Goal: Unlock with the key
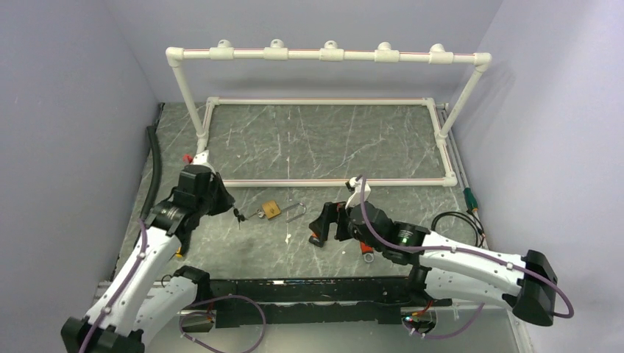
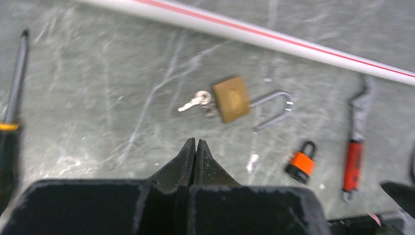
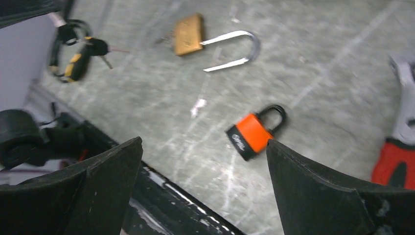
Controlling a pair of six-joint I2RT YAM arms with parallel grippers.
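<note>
Left gripper (image 2: 195, 142): closest thing in your left wrist view; fingers pressed together, holding a bunch of black-headed keys.
Right gripper (image 3: 204, 142): fingers wide apart, empty, hanging over the orange lock (image 3: 250, 136).
Brass lock (image 2: 232, 99): flat on the table (image 2: 98, 73) between your two arms; at 1 o'clock from the left fingertips in the left wrist view, near but apart.
Keys (image 2: 195, 102): against the lock's base, at 12 o'clock from the left tips; I can't tell whether one sits in the keyway.
Shackle (image 2: 275, 109): points to 3 o'clock; its short leg looks free of the body, so the lock may already be sprung.
Long axis: keys, body and shackle run 9 to 3 across the left wrist view, broadside to your left jaws.
Nearer arm: your left is nearer the key end, your right nearer the shackle end.
Orange lock: shackle shut, no key visible in it.
Next move, my guess: you keep the left fingers shut on the black-headed keys and steady the body with the right.
</note>
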